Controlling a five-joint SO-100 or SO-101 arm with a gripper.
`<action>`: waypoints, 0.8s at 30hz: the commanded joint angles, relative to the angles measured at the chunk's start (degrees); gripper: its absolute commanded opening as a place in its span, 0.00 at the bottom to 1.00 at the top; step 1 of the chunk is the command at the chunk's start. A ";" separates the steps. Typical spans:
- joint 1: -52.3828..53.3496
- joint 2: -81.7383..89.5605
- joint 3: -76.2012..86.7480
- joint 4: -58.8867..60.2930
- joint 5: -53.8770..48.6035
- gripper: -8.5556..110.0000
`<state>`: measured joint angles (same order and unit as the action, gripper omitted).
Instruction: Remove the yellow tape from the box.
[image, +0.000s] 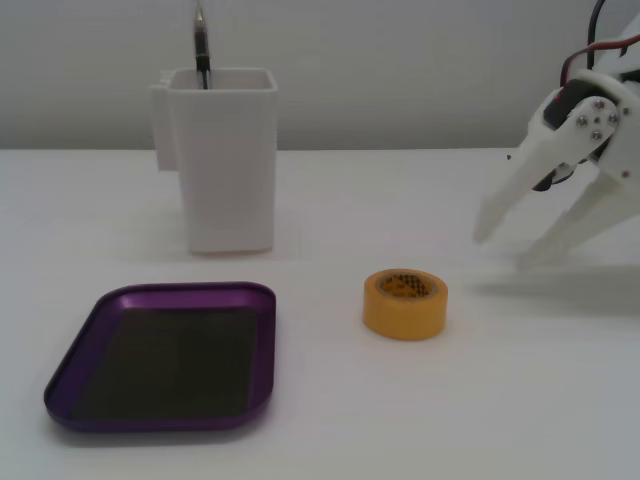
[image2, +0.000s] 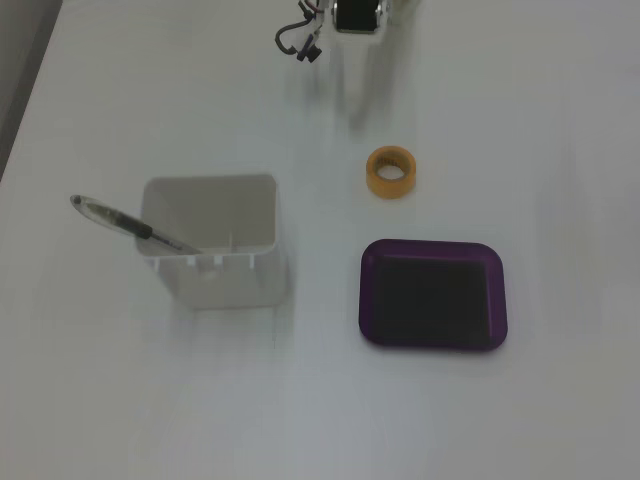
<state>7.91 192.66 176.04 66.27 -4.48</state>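
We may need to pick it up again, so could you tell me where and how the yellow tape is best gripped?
The yellow tape lies flat on the table, hole upward, outside the box. Probably come straight down and pinch its wall, one finger in the hole, one outside; the open gripper is clear of it.

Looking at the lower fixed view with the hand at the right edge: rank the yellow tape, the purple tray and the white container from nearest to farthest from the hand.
From the hand, open at the right edge:
1. Yellow tape, on the table just left of the hand and nearer the camera, outside the tray.
2. White container, farther left at the back, with a pen standing in it.
3. Purple tray, front left, empty.
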 joint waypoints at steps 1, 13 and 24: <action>-0.53 2.72 0.44 0.62 0.35 0.10; -0.44 2.72 0.44 -0.18 0.18 0.10; -0.44 2.72 0.44 -0.18 0.18 0.10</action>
<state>7.91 192.66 176.13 66.62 -4.48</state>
